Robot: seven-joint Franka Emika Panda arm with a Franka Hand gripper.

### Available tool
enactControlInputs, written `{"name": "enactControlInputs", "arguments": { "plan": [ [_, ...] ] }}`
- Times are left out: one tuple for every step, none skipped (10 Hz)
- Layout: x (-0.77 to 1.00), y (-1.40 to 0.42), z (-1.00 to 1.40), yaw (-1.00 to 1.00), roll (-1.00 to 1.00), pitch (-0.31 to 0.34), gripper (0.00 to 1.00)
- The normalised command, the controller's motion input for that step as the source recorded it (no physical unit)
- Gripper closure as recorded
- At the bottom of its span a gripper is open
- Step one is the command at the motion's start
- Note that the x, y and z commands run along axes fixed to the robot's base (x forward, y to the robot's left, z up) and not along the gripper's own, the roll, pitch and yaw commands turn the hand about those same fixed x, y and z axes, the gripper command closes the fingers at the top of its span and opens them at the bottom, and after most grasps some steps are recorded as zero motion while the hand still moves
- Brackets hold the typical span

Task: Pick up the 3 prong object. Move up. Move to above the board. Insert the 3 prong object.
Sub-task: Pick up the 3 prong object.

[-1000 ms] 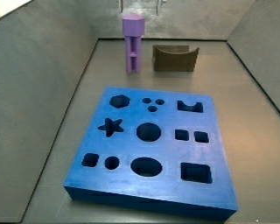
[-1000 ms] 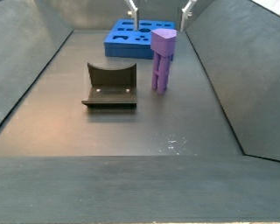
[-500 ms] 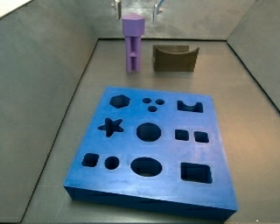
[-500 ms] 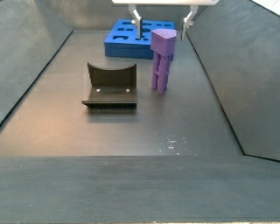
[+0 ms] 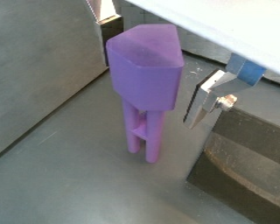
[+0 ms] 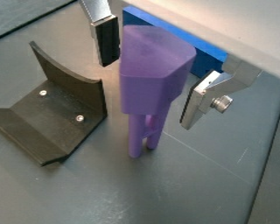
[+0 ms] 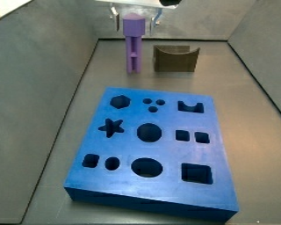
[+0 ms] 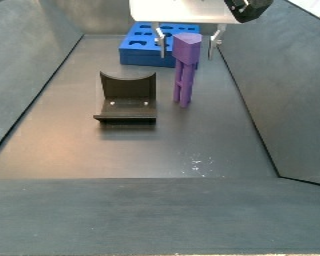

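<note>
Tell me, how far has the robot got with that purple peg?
Nothing looks finished yet. The 3 prong object stands upright on the floor beside the fixture. In hand: the gripper is around its top, fingers open on either side, not gripping. Left: grasp, lift, carry to the board, insert.

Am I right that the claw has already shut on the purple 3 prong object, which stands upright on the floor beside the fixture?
Not quite: the claw is open, not shut. In both wrist views its fingers stand either side of the 3 prong object with gaps. The rest holds: the peg stands upright on the floor beside the fixture.
</note>
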Motion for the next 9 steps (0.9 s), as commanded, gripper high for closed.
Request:
{"name": "enactControlInputs", "arguments": {
  "plan": [
    [0.00, -0.02, -0.01, 0.02, 0.00, -0.046, 0.00],
    [0.00, 0.00, 0.00, 0.00, 0.00, -0.007, 0.00],
    [0.00, 0.00, 0.00, 0.00, 0.00, 0.000, 0.00],
    [0.00, 0.00, 0.00, 0.00, 0.00, 0.000, 1.00],
    [0.00, 0.00, 0.00, 0.00, 0.00, 0.000, 1.00],
    [0.00, 0.00, 0.00, 0.00, 0.00, 0.000, 1.00],
    [0.00, 0.00, 0.00, 0.00, 0.00, 0.000, 1.00],
    [0.00, 0.00, 0.00, 0.00, 0.00, 0.000, 1.00],
    [0.00, 0.00, 0.00, 0.00, 0.00, 0.000, 1.00]
  ]
}}
